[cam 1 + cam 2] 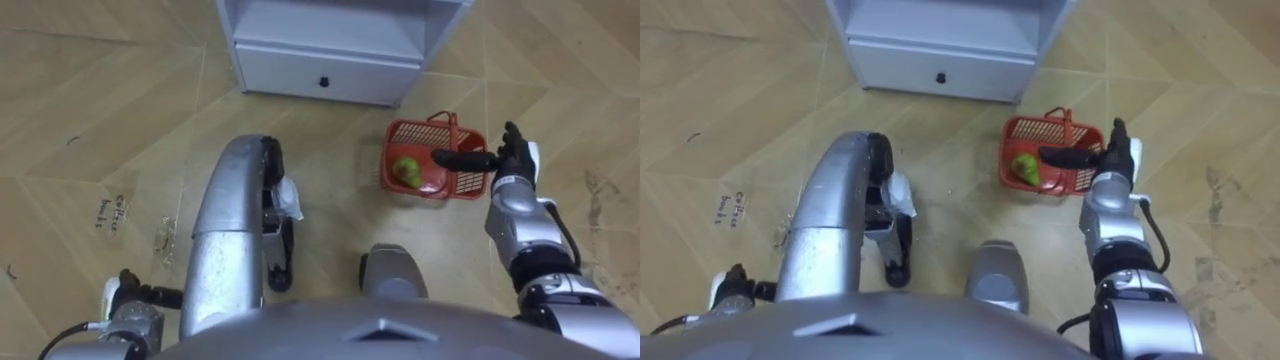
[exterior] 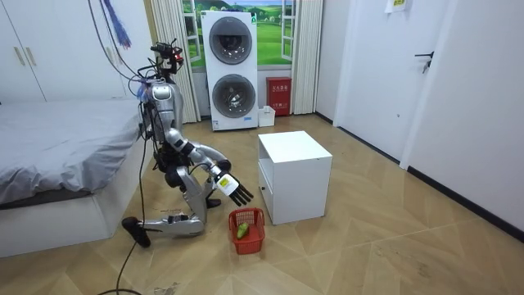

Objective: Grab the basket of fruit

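The right hand [image 1: 515,165] is the nearer hand. Its fingers [image 1: 462,160] are straight and spread, holding nothing, and reach in from the basket's right side (above it, judging by the room view). The basket [image 1: 418,132] is red mesh with an arched handle [image 1: 455,122]. It sits on the floor before the cabinet [image 1: 330,75] and holds one green fruit [image 1: 405,172]. The left hand [image 1: 135,297] is well apart, at lower left.
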You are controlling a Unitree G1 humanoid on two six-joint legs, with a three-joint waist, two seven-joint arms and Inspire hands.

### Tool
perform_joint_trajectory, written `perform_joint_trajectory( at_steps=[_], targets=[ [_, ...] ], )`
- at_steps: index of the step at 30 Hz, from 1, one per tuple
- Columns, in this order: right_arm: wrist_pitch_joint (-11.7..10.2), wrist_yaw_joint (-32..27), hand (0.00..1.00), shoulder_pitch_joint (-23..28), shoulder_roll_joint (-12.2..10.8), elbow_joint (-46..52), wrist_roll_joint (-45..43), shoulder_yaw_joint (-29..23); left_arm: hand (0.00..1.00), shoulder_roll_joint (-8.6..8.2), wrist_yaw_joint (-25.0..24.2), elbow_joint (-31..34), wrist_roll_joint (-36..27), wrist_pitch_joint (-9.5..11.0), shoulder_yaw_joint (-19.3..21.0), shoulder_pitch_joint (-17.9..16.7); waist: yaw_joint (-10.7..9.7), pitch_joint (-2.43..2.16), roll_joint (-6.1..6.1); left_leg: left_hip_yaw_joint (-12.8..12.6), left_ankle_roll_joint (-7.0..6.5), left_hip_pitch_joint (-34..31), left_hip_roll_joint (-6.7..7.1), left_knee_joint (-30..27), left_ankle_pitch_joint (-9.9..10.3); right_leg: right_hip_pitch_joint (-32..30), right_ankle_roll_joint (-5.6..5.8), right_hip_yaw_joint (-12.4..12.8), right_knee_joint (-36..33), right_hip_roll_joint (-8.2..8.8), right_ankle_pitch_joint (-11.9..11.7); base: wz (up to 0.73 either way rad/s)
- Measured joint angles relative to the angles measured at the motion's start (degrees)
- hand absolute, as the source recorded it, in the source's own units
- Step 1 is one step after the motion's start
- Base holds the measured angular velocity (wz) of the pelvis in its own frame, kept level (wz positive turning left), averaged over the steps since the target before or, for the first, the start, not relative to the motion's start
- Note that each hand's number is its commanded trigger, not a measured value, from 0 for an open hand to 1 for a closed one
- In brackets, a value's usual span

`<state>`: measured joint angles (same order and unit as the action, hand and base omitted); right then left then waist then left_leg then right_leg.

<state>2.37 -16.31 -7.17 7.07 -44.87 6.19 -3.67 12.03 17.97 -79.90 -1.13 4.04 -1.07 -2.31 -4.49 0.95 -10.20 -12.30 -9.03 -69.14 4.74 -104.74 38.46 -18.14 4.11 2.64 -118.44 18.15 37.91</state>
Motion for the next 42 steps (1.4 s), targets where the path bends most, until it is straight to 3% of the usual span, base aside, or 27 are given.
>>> perform_joint_trajectory(
  at_steps=[3, 6, 8, 10, 12, 16, 20, 26, 29, 31, 33, 39, 42],
  targets=[
    [-0.25, -0.22, 0.0, -0.38, 0.0, 3.04, 0.08, 0.16, 0.0, 0.32, -0.27, -0.05, -0.39, 0.07, -1.97, -0.18, 0.25, 0.14, -1.13, -0.2, 1.26, 0.0, 0.12, -0.19, -0.1, 0.14, -0.8, -0.08, -1.38, 0.76, 0.65, 0.04],
    [-2.15, -1.03, 0.0, -1.17, 0.09, 3.42, 0.0, 0.3, 0.0, 0.31, -1.42, 0.03, -0.42, 0.05, -3.43, -0.85, 0.09, 0.13, -1.65, -0.04, 2.44, 0.0, 0.26, -0.93, -0.13, 0.98, -1.3, -0.07, -2.67, 0.88, 1.65, 0.0],
    [-2.3, -1.82, 0.0, -1.18, 0.24, 3.56, -0.02, 0.64, 0.0, 0.33, -2.29, 0.11, -0.43, 0.06, -3.82, -1.36, 0.05, 0.08, -2.03, 0.24, 3.1, -0.41, 1.1, -1.63, -0.17, 1.7, -1.61, -0.03, -3.69, 1.04, 2.48, 0.02],
    [-2.3, -2.11, 0.0, -1.25, 0.62, 3.6, 0.05, 1.01, 0.0, -0.01, -3.25, 0.32, -0.51, 0.13, -4.78, -1.79, 0.2, 0.06, -1.59, 1.42, 4.01, -1.31, 1.17, -2.29, -0.45, 1.51, -1.57, 0.28, -4.28, 0.11, 2.8, -0.08],
    [-2.3, -2.26, 0.0, -1.3, 0.76, 3.59, 0.37, 2.65, 0.0, 0.14, -4.73, 0.7, -0.51, 0.06, -5.8, -2.48, 0.04, 0.13, -1.62, 2.86, 5.13, -1.68, 2.33, -2.26, -1.02, 1.39, -1.58, 0.39, -4.27, -0.33, 2.82, -0.08],
    [-2.36, -2.13, 0.0, -1.48, 1.4, 3.58, 0.68, 3.75, 0.0, 0.46, -6.27, 0.8, -0.48, 0.35, -7.06, -2.42, 0.11, 0.25, -1.38, 3.35, 5.42, -1.73, 2.83, -2.12, -1.16, 1.36, -1.58, 0.41, -4.14, -0.33, 2.82, -0.01],
    [-2.7, -0.98, 0.0, -1.36, 2.39, 2.13, 3.12, 4.2, 0.0, 0.68, -6.36, 0.82, -0.45, 1.37, -7.61, -2.51, 0.17, 0.42, -0.44, 3.4, 5.48, -2.49, 3.17, -1.94, -1.12, 0.92, -1.57, -0.06, -4.32, -0.15, 2.82, 0.07],
    [-2.65, 1.04, 0.0, -1.86, 4.36, -5.11, 7.05, 4.25, 0.0, 2.01, -7.42, 0.49, -0.54, 1.23, -8.19, -2.92, 3.42, 0.53, 1.71, 3.34, 6.08, -4.17, 3.41, -1.66, -0.81, -0.96, -1.31, -0.6, -4.67, 0.08, 2.95, 0.08],
    [-2.62, 2.52, 0.0, -2.65, 4.55, -8.46, 7.12, 4.26, 0.0, 2.67, -7.6, 0.58, -0.59, 1.2, -8.16, -4.43, 3.68, 0.68, 2.51, 3.21, 6.11, -4.62, 3.94, -1.35, -0.83, -1.25, -1.3, -0.9, -4.45, 0.55, 2.95, 0.08],
    [-2.61, 3.36, 0.0, -3.49, 5.59, -10.27, 8.23, 4.29, 0.0, 2.83, -8.29, 0.64, -1.16, 1.02, -8.16, -4.85, 3.88, 0.63, 3.17, 3.14, 6.13, -5.16, 4.02, -1.29, -0.84, -1.86, -1.3, -0.92, -4.42, 0.7, 2.95, 0.05],
    [-2.61, 3.52, 0.0, -4.36, 7.74, -12.44, 10.01, 4.42, 0.0, 2.87, -8.72, 1.21, -2.32, 0.96, -8.16, -4.78, 4.79, 0.99, 3.94, 2.94, 6.12, -5.27, 4.07, -1.26, -0.85, -2.0, -1.29, -0.72, -4.32, 0.87, 2.96, 0.0],
    [-2.57, 4.74, 0.0, -6.19, 12.14, -14.92, 12.88, 4.73, 0.0, 3.4, -10.44, 1.15, -3.34, 0.79, -8.17, -4.91, 6.63, 1.02, 4.5, 1.99, 6.22, -5.34, 3.87, -0.54, -0.9, -2.95, -1.28, 0.3, -4.61, 1.68, 2.96, -0.04],
    [-2.32, 5.47, 0.0, -7.92, 13.0, -19.1, 15.29, 5.53, 0.0, 4.39, -12.21, 1.07, -3.87, -0.35, -8.55, -5.01, 7.27, 1.01, 4.51, 1.94, 6.22, -5.58, 3.86, -0.53, -0.9, -3.06, -1.28, 0.25, -4.57, 1.69, 2.96, 0.0]
  ],
)
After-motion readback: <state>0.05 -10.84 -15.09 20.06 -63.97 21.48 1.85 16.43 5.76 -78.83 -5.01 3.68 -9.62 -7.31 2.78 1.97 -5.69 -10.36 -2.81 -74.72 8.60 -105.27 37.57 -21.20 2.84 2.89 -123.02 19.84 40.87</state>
